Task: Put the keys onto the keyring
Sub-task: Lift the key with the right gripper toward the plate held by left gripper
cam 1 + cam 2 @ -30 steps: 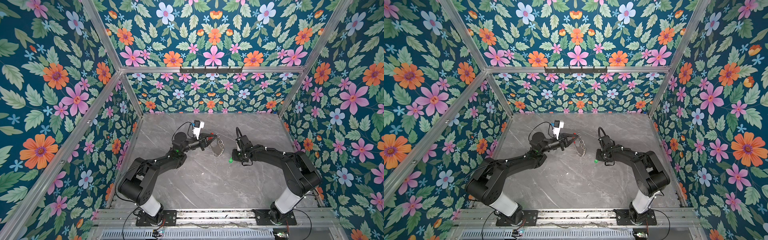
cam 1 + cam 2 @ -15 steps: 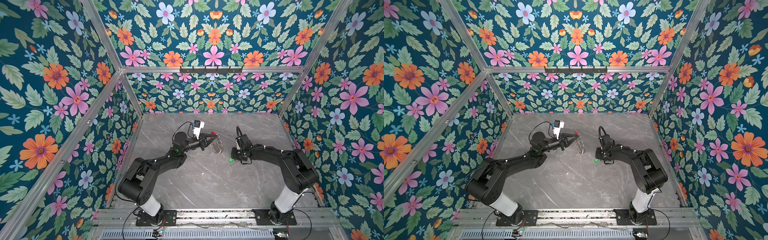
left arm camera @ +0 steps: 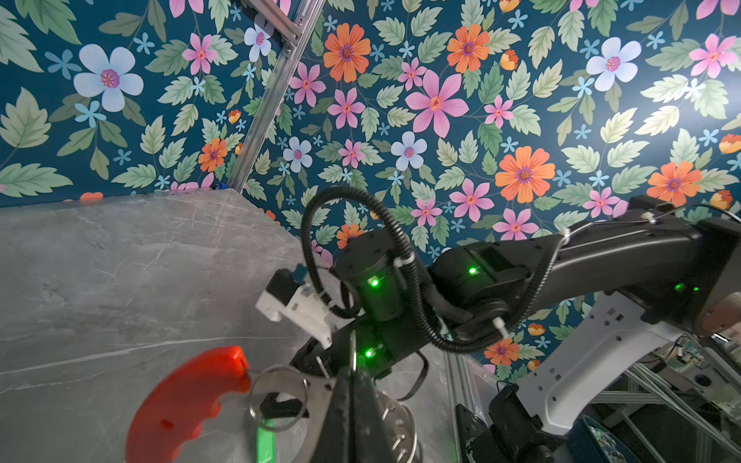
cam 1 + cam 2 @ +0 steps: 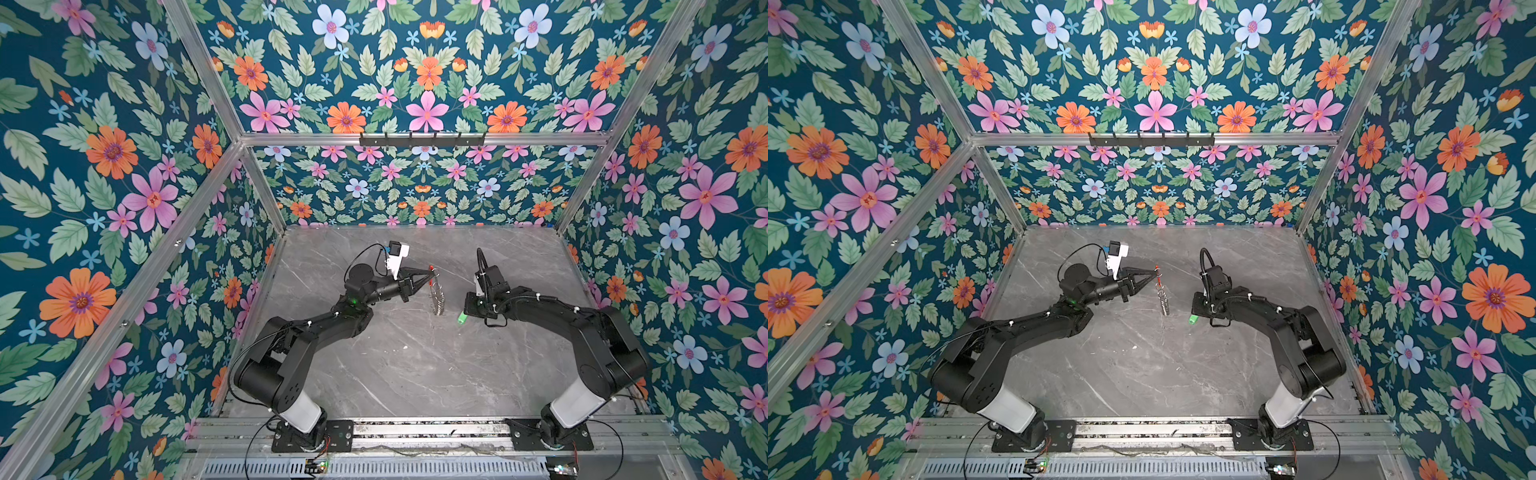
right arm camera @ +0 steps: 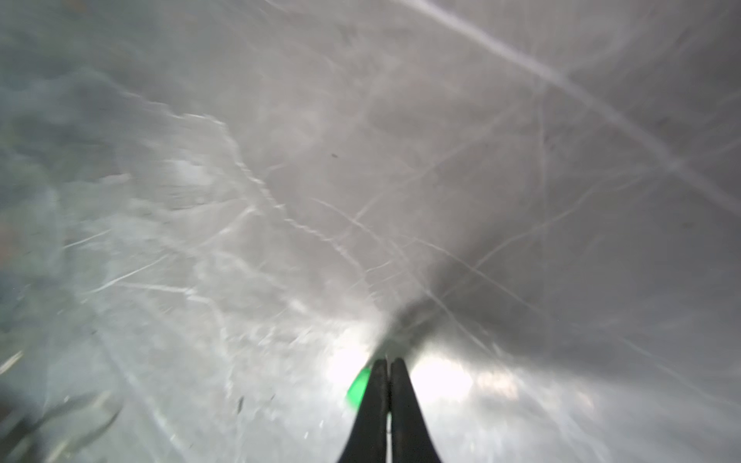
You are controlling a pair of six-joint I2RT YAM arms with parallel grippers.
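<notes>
Marble [image 5: 481, 160], right fingers [image 5: 373, 409] pinched against key [image 5: 358, 388]

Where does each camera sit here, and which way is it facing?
Top views: high over the arm bases, looking down on the table; left arm, right arm whole.
Left wrist: faces the right arm across the table; own left claw holding the keyring.
Right wrist: aimed down at the table, blurred; shut right claw, green key beside it.
Shared: top views also show the keyring and green key.

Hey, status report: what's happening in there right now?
Left fingers shut on keyring, ring hanging. Right fingers shut beside green key, grip unclear. Nothing between them.
</notes>
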